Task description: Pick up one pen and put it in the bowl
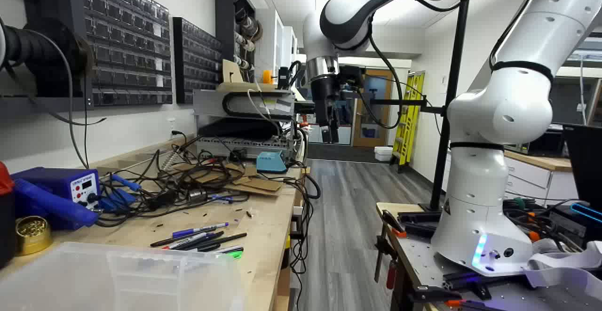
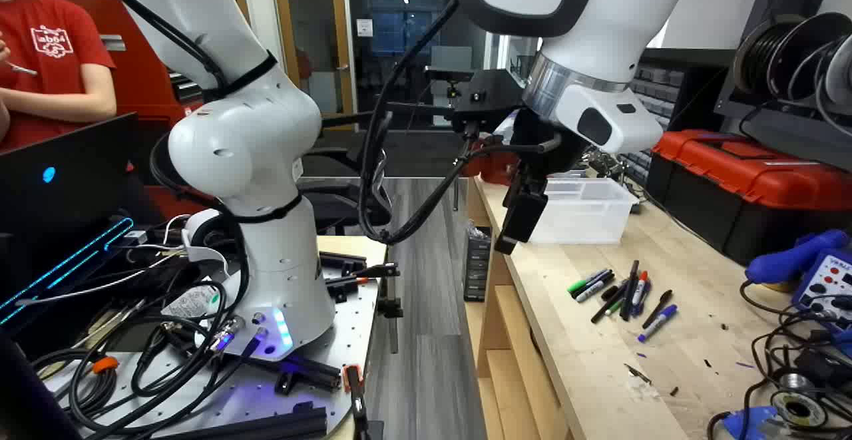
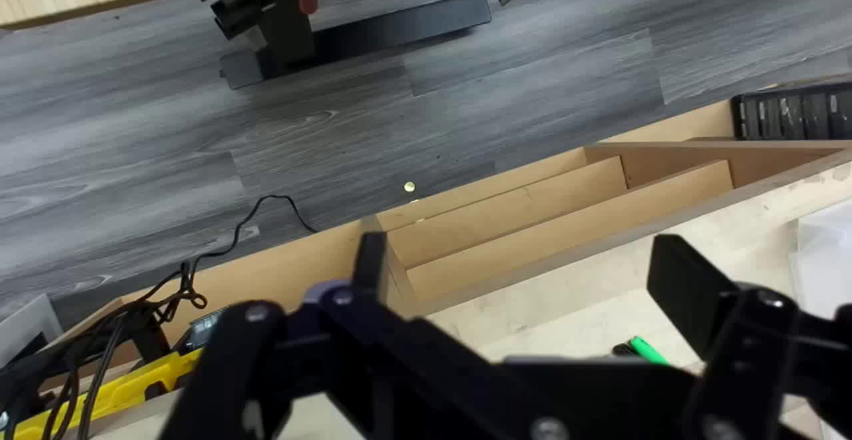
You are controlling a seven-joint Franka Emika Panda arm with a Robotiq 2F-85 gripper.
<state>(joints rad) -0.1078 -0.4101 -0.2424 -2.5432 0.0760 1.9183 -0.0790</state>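
Several pens and markers lie in a loose pile on the wooden workbench, in both exterior views (image 1: 200,241) (image 2: 626,293). A green-ended pen (image 3: 647,351) shows in the wrist view past the gripper's body, which hides the rest of the pile. The bowl, a translucent rectangular tub, stands on the bench beside the pens in both exterior views (image 1: 117,278) (image 2: 578,221); its edge shows at the right of the wrist view (image 3: 825,253). My gripper (image 3: 522,263) is open, with nothing between its fingers. It hangs well above the bench's edge in both exterior views (image 1: 329,134) (image 2: 522,223).
Tangled cables (image 1: 183,179) and a blue soldering station (image 1: 70,191) lie along the bench (image 2: 599,367). A red and black toolbox (image 2: 759,187) stands at the wall side. Grey floor (image 3: 319,127) separates the bench from the robot's table. Open shelves (image 3: 506,227) lie below the bench edge.
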